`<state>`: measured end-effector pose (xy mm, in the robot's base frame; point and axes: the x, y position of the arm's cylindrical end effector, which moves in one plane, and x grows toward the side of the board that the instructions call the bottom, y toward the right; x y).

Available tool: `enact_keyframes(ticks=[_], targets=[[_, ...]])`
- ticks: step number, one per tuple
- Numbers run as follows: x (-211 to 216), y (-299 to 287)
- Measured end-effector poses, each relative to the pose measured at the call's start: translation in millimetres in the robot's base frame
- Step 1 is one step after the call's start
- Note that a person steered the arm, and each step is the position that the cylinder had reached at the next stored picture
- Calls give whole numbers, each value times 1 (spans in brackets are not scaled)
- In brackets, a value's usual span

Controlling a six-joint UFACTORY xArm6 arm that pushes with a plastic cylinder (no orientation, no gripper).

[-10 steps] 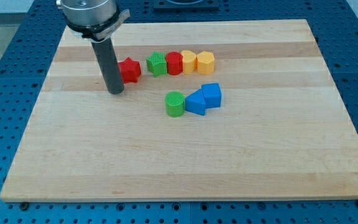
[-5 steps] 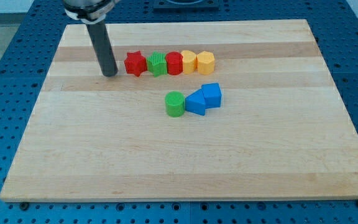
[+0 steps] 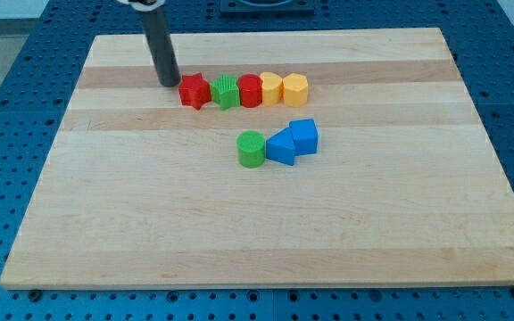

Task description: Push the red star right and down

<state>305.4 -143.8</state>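
Note:
The red star (image 3: 194,90) lies on the wooden board (image 3: 266,223) at the left end of a row of blocks near the view's top. My tip (image 3: 168,82) stands just up and left of the star, very close to it; I cannot tell whether it touches. Right of the star, touching in a line, are a green block (image 3: 226,92), a red cylinder (image 3: 250,90), a yellow block (image 3: 270,87) and a yellow hexagonal block (image 3: 295,90).
Below the row sit a green cylinder (image 3: 252,148), a blue triangular block (image 3: 281,145) and a blue block (image 3: 303,135), close together. Blue perforated table surrounds the board.
My tip has moved up and slightly right, from lower left of the star to its upper left. The red star shifted right against the green block earlier and has stayed there since.

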Motion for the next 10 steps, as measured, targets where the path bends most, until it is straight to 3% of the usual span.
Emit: enact_keyframes(ticks=[2, 10], targets=[[-6, 27], [-6, 28]])
